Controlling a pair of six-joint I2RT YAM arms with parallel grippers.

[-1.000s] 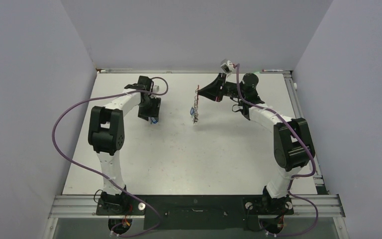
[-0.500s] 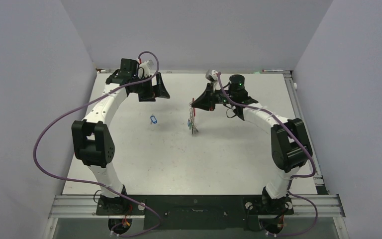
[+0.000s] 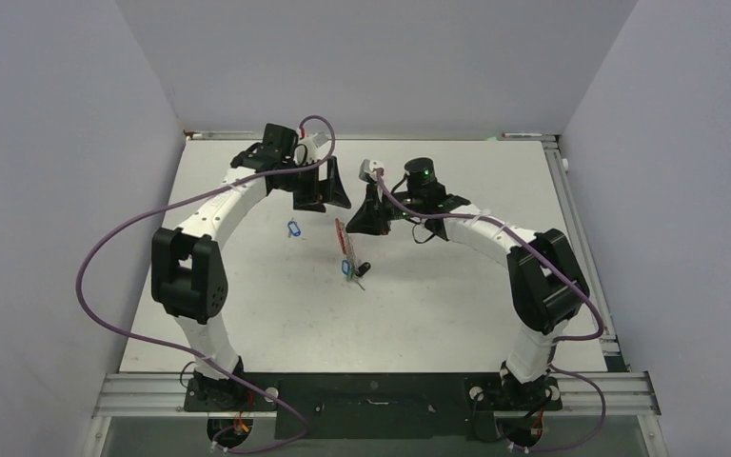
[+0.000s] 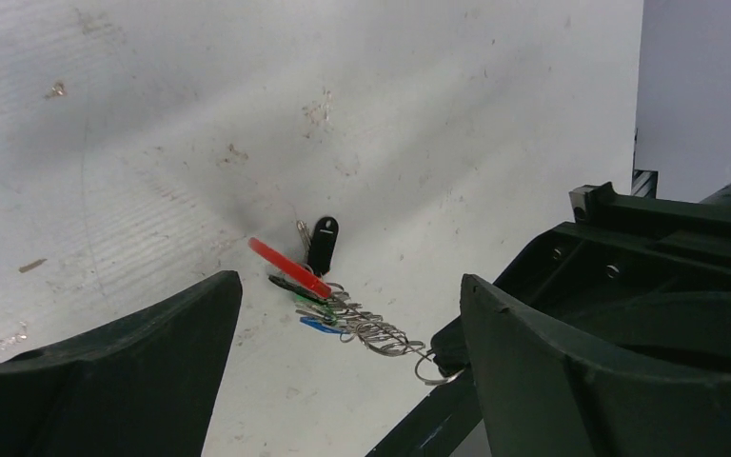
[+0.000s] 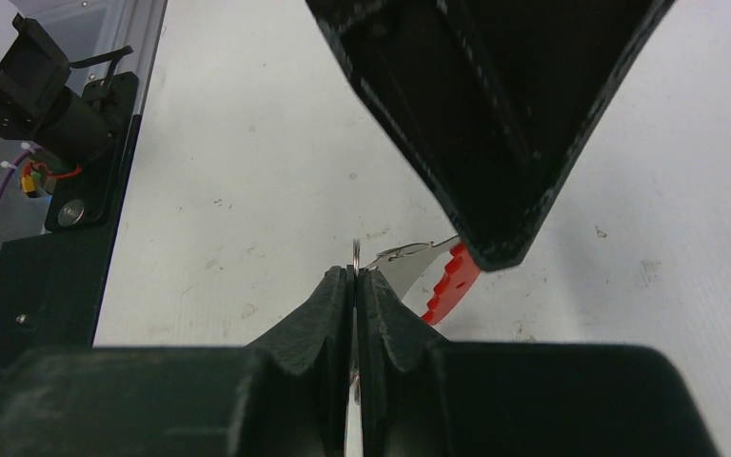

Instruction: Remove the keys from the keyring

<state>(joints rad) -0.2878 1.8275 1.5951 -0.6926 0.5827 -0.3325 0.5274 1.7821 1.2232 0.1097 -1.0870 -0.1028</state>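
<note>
Both arms [image 3: 219,205] arched inward, left tool [image 3: 322,190] apart, right tool [image 5: 355,286] clamped on keyring [image 4: 435,367].

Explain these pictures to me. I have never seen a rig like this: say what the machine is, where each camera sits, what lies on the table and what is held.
This is a robot with two arms bolted at the near edge of a white table. Each arm ends in a two-finger tool. One picture looks down from above and behind the arms. The other two come from small cameras on the wrists, so each shows its own arm's fingers. The right tool is shut on the thin keyring. The bunch of keys, with coloured tags, trails from the keyring down to the table. The left tool is open, holds nothing and hovers near the bunch. One blue-tagged key lies alone on the table, apart from the rest.
</note>
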